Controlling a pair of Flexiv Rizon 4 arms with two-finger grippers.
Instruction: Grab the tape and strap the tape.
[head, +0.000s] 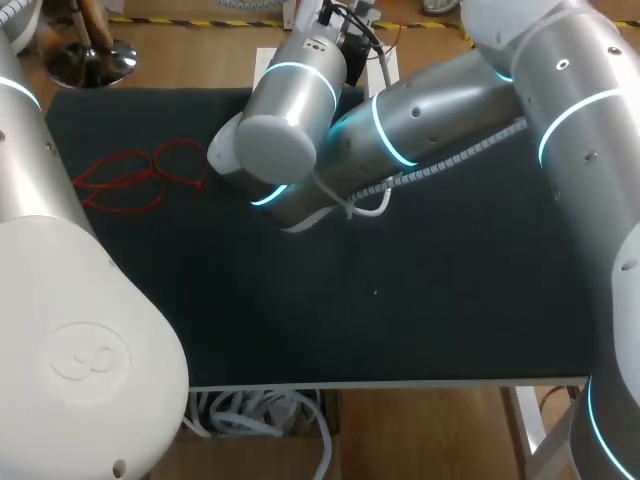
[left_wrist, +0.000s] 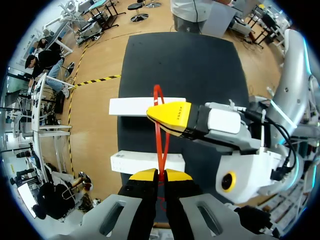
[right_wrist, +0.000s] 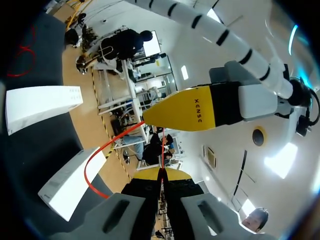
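Our left gripper (left_wrist: 160, 174) is clenched on a length of red tape (left_wrist: 161, 142), which rises from between its yellow tips into a narrow loop. Our right gripper (right_wrist: 161, 173) is pinched shut on the same tape, its fingers crossing just ahead of the left's. We judge that both hold it this close together to keep the loop taut and raised off the black mat (head: 400, 300), above the two white blocks (left_wrist: 147, 162), ready for strapping. More red tapes (head: 140, 178) lie loose on the mat, bunched together, at our left.
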